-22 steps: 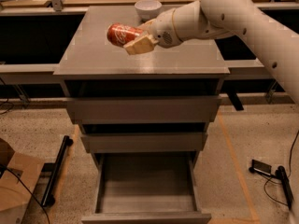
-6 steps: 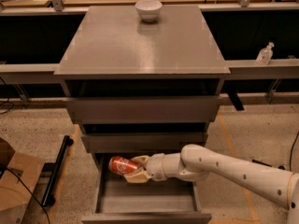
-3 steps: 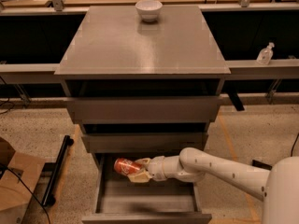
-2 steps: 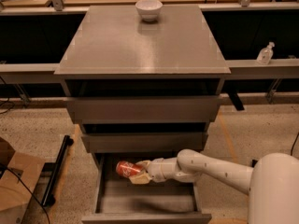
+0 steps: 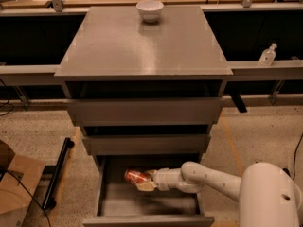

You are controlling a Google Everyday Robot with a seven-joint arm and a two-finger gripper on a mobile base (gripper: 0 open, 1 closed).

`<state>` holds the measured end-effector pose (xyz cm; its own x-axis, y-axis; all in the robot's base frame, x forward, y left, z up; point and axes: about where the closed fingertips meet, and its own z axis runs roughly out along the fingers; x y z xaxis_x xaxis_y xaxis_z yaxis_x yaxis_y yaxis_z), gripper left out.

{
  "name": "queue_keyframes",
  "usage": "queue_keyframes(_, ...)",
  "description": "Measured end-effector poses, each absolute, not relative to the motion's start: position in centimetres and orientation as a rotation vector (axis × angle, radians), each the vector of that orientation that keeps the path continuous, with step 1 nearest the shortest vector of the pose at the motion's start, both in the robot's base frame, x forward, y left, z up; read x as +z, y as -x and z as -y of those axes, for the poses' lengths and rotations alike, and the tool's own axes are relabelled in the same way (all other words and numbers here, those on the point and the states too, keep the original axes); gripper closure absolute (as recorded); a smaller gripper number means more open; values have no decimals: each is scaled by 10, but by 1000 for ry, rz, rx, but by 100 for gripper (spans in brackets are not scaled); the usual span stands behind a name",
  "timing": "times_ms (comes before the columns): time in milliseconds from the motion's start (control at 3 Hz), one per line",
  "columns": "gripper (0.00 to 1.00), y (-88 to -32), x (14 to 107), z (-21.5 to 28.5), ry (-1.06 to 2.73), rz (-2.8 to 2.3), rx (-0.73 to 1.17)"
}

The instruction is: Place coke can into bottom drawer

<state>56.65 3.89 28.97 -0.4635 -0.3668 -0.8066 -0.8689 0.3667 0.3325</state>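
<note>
I am at the placing step: my fingers [image 5: 147, 186] are clamped on the coke can [image 5: 136, 176], and both sit inside the open bottom drawer [image 5: 147, 219], low in the frame just left of centre. My arm [image 5: 208, 178] reaches in from the lower right. The can lies on its side, towards the left and back of the drawer, above the floor. Whether it already touches that floor I cannot tell.

The next move, as I judge it, calls for lowering the can the last bit until it rests, then parting my fingers gently so it does not roll, and drawing back to the right without catching the drawer's side wall.

The bottom drawer holds nothing else that I can see — only the can and my fingers. The two upper drawers [image 5: 144, 111] are closed. A white bowl [image 5: 150, 9] stands at the top of the frame, at the far edge of the worktop [image 5: 142, 46]; its inside is hidden from me.
</note>
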Motion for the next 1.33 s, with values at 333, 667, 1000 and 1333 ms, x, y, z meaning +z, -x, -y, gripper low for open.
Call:
queue_keyframes(333,100,-567,281,-38,1046,-2010,1028)
queue_keyframes(667,100,-568,266,-40,1056,-2056,1021)
queue_keyframes(1000,100,-570,237,-40,1062,-2104,1010)
queue_keyframes(1333,100,-575,201,-33,1024,-2104,984)
